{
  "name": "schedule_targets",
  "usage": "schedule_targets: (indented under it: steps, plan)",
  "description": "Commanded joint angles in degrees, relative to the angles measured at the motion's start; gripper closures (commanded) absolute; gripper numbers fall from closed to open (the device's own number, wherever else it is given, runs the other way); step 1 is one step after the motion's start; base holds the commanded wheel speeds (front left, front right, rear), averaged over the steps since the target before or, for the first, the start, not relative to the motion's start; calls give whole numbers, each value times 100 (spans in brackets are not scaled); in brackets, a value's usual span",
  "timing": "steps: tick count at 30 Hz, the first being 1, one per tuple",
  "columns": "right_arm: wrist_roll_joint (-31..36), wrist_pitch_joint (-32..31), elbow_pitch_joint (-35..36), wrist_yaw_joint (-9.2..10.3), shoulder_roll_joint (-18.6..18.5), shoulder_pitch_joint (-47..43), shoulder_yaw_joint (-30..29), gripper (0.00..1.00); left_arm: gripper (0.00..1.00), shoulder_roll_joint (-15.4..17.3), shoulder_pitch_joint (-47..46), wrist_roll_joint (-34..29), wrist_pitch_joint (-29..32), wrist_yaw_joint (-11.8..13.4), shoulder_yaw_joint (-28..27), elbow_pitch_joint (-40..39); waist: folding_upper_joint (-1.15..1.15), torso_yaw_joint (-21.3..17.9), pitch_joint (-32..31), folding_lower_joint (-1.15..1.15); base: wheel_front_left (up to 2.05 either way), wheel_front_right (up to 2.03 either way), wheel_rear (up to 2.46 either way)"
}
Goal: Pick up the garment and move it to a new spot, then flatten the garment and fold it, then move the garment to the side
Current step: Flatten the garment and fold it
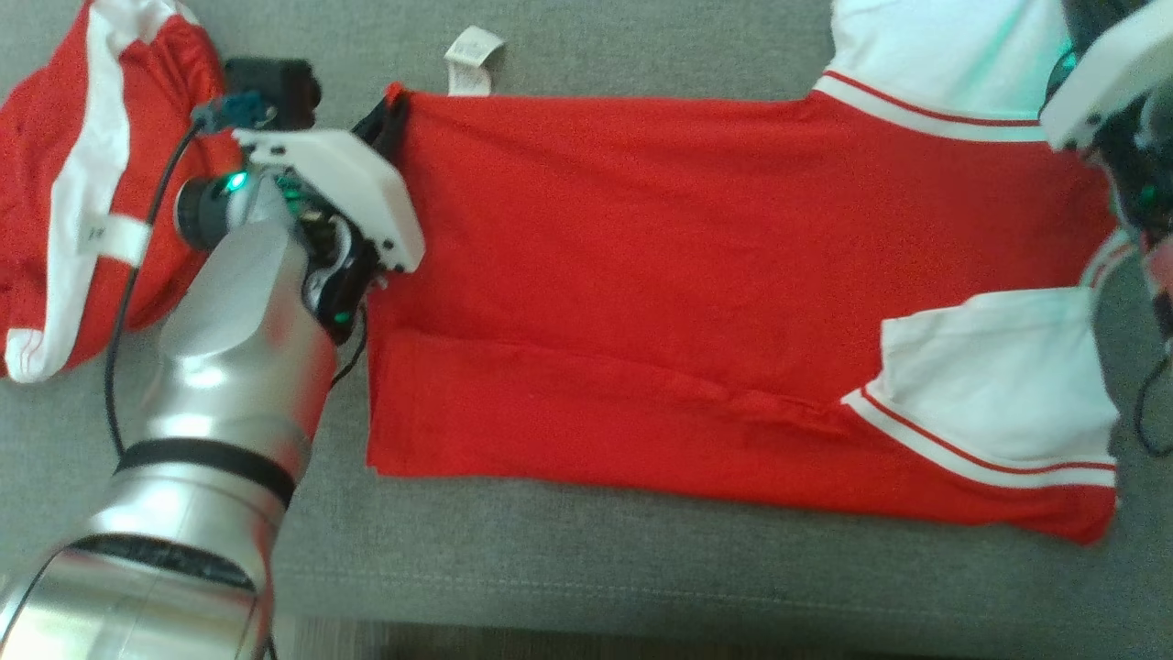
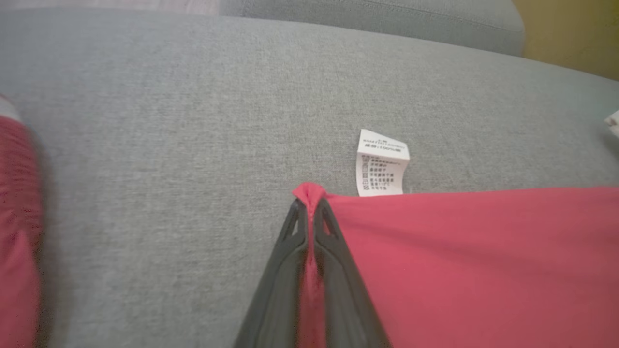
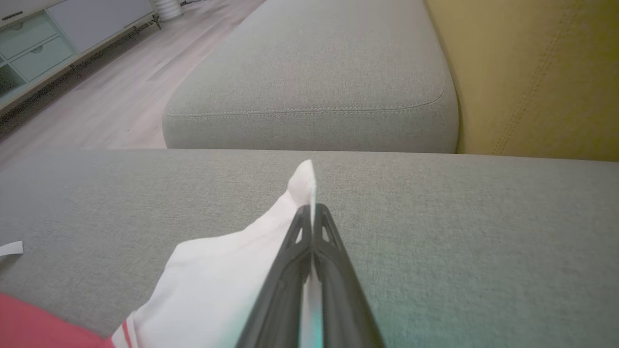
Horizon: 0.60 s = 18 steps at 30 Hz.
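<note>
Two pinches hold the shirt [image 1: 641,229], which lies spread flat on the grey cushion [image 1: 641,559]. The left gripper [image 2: 309,208] is clamped on its red corner, just beside a white label [image 2: 382,163]. The right gripper [image 3: 313,212] is clamped on the tip of a white sleeve [image 3: 217,275]. A second red-and-white garment [image 1: 55,202] sits bunched beside the left arm, apart from the shirt.

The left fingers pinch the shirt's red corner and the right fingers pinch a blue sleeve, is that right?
No, the sleeve in the right fingers is white, not blue; the right wrist view shows it. The left fingers do pinch the shirt's red corner.
</note>
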<state>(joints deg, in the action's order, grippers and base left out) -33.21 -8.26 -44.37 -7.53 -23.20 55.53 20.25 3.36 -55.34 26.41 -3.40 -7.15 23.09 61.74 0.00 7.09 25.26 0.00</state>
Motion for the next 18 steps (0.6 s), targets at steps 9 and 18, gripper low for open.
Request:
schedule_targets:
  steps: [9, 18]
  plan:
    - [-673, 818, 1544, 4, -547, -1566, 245, 100, 100, 638, 513, 47, -636, 13, -172, -654, 0, -334, -619, 0, 0, 0, 0]
    - [-982, 852, 2552, 4, -584, -3207, 106, 100, 100, 905, 1795, 235, -821, 221, -310, -1818, 0, -561, -909, 0, 0, 0, 0]
